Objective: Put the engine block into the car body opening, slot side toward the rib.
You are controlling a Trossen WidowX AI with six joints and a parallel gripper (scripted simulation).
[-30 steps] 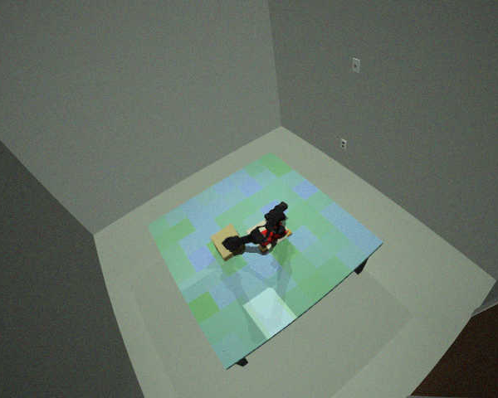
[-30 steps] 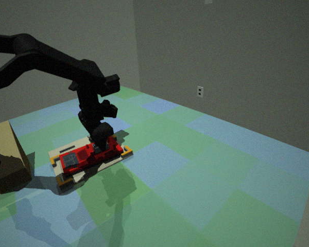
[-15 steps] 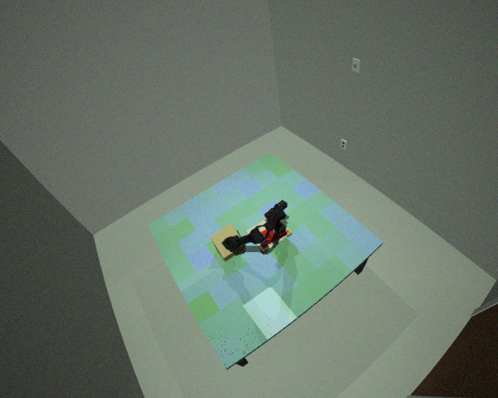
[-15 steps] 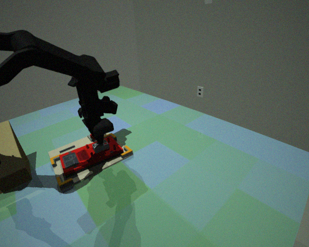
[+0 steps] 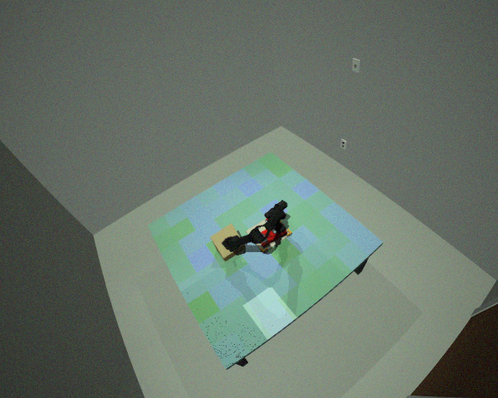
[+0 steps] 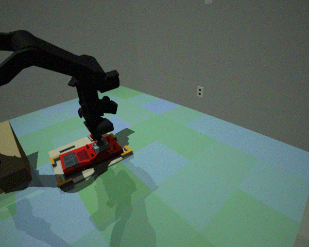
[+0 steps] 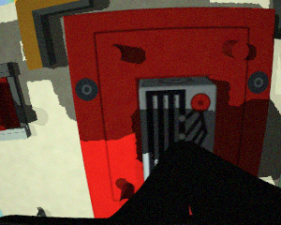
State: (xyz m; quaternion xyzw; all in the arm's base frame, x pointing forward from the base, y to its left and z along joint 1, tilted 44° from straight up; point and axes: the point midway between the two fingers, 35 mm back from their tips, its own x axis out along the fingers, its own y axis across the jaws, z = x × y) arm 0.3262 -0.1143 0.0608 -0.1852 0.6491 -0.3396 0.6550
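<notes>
The red car body [image 6: 81,156] [image 7: 108,169] lies in a cream tray [image 7: 51,164] with orange corner pieces. The grey engine block [image 6: 97,147] [image 7: 166,86] sits in the opening of the car body, with its slotted, ribbed face up and a red round mark on it. Its top stands a little above the red surface around it. My gripper [image 6: 99,139] [image 7: 181,152] is shut with nothing between the fingers. The fingertips are right over the block and hide its near part in the wrist view. Whether they touch it, and how deep it sits, I cannot tell.
A wooden block [image 5: 224,233] [image 6: 2,138] stands left of the tray, at the arm's base. A small grey-framed part [image 7: 19,100] with red inside lies beside the car body on the tray. A pale rectangle [image 5: 270,313] shows near the table's front edge.
</notes>
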